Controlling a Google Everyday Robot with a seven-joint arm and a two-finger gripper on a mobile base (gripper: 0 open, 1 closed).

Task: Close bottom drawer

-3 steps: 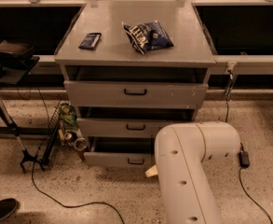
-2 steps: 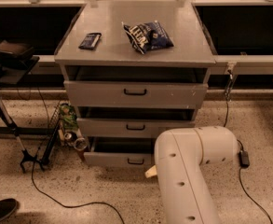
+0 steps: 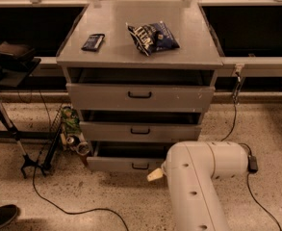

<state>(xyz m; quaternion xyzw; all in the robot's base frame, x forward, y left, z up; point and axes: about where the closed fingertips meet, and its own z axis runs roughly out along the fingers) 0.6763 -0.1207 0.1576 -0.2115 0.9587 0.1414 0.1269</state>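
1. Desk (image 3: 193, 42): grey drawer unit, up and behind the gripper. All three of its drawers stand partly open.
2. Arm (image 3: 198, 177): white and bulky, to the gripper's right. It hides most of the gripper. It is the only arm on the rig.
3. Top drawer (image 3: 179, 97): tall front, well above the gripper.
4. Middle drawer (image 3: 111, 131): medium front, above and a little left of the gripper.
5. Bottom drawer (image 3: 111, 164): low, narrow front, just left of the gripper and level with it.
   - It is pulled out furthest, with a dark gap showing above the panel.
   - The panel's long axis runs left to right, and the closing travel runs straight back into the desk.
   - By my judgement the push should therefore go away from the camera, onto the panel right of centre.
6. Chip bag (image 3: 152, 36): dark blue, on the desk top, far above the gripper.
7. Gripper (image 3: 155, 174): only a cream tip shows at the arm's left edge, just in front of the bottom drawer's right half.
   - Open or closed: cannot tell.
   - Contact with the panel: cannot tell.
8. Dark packet (image 3: 93, 42): flat on the desk top, up and left of the gripper.
9. Handle (image 3: 140, 166): a black loop on the bottom drawer, just left of the gripper.
10. Change from the earlier frames: the arm has barely shifted, and the bottom drawer is open by the same amount.
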